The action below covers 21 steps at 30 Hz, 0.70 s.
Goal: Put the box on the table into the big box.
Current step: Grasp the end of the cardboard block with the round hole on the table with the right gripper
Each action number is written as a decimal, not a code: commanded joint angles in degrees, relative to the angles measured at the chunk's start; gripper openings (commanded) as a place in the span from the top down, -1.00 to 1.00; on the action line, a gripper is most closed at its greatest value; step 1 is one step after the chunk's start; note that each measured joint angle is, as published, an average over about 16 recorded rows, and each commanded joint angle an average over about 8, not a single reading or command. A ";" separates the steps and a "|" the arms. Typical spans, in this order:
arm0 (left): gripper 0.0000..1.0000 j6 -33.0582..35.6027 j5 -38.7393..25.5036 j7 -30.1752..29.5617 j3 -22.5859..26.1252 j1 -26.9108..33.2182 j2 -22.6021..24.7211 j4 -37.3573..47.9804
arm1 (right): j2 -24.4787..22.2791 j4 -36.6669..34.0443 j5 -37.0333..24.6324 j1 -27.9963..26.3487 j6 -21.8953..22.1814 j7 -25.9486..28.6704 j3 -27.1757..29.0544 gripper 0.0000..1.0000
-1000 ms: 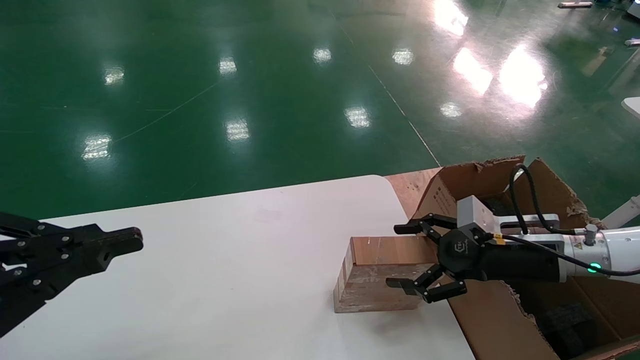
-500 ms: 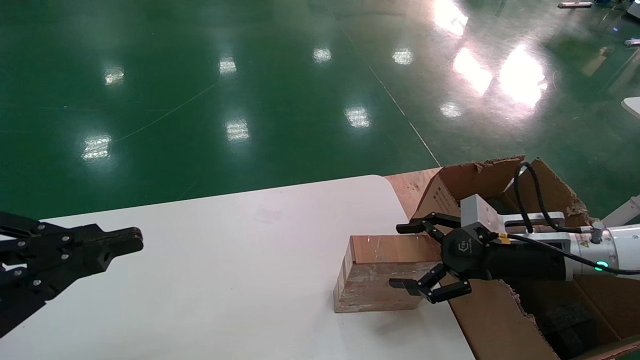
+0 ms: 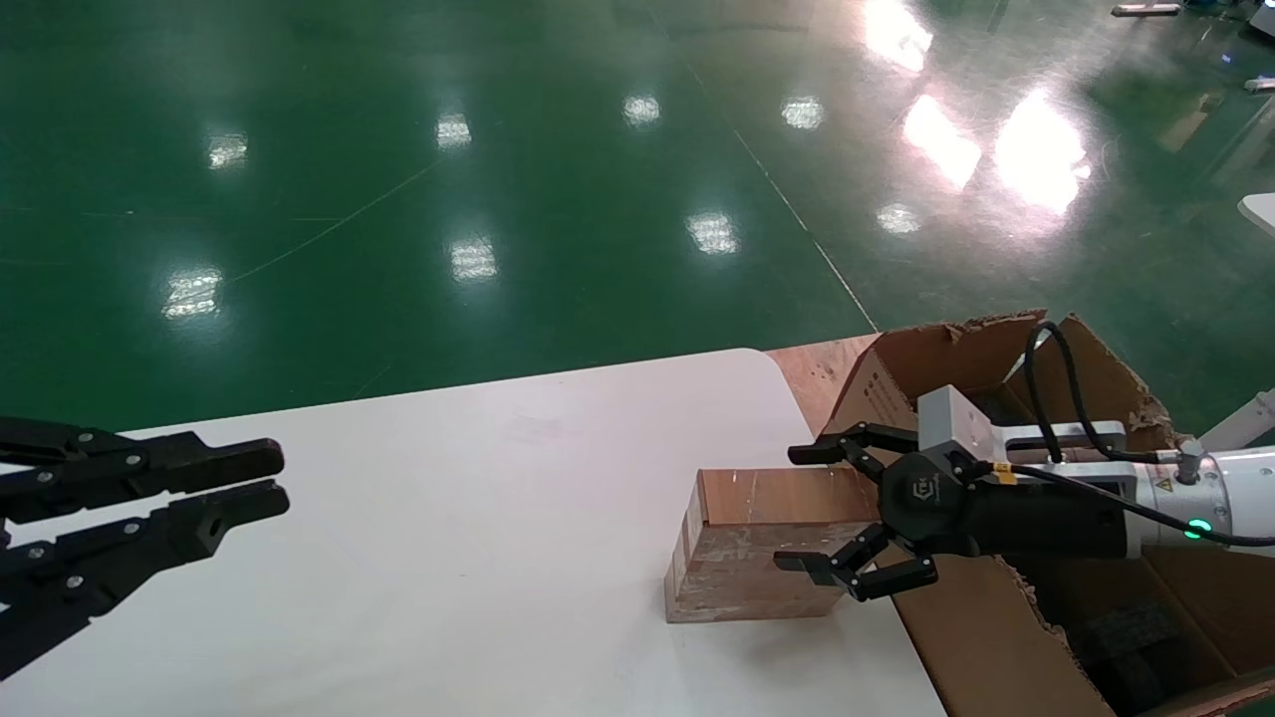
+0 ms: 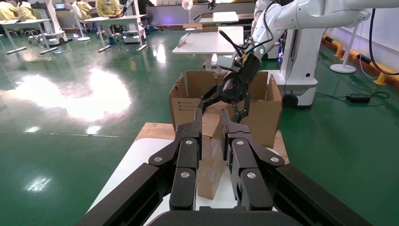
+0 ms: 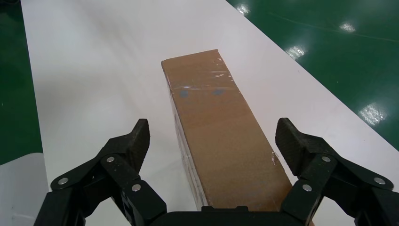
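Note:
The small taped brown box (image 3: 757,543) lies on the white table (image 3: 448,518) near its right edge, next to the big box (image 3: 956,637). My right gripper (image 3: 797,510) is open at the box's right end, one finger on each side, not closed on it. In the right wrist view the box (image 5: 221,136) runs away from between the open fingers of my right gripper (image 5: 214,136). My left gripper (image 3: 274,478) hovers over the table's left part, fingers slightly apart and empty. In its wrist view the left gripper (image 4: 211,117) points at the box (image 4: 209,165).
Black foam blocks (image 3: 1136,637) lie inside the big box, whose flap edges are torn. A wooden board (image 3: 817,373) lies under it beside the table's rounded corner. Green floor lies beyond. The left wrist view shows the big box (image 4: 186,106) and other tables behind.
My left gripper's fingers have parted; they were together before. My right gripper has shifted only slightly and stays open around the box's end.

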State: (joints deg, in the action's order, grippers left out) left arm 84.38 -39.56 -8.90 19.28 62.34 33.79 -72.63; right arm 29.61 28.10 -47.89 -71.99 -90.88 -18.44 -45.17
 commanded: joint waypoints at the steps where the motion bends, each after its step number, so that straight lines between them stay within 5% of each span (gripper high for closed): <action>1: 1.00 0.00 0.00 0.00 0.00 0.00 0.00 0.00 | 0.01 0.00 -0.02 0.03 0.01 0.00 0.05 1.00; 21: 1.00 0.00 0.00 0.00 0.00 0.00 0.00 0.00 | 0.07 -0.01 -0.14 0.12 0.02 0.00 0.22 1.00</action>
State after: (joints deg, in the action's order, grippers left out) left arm 84.38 -39.56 -8.90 19.28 62.34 33.79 -72.63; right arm 29.69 28.14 -48.03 -71.86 -90.79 -18.43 -44.98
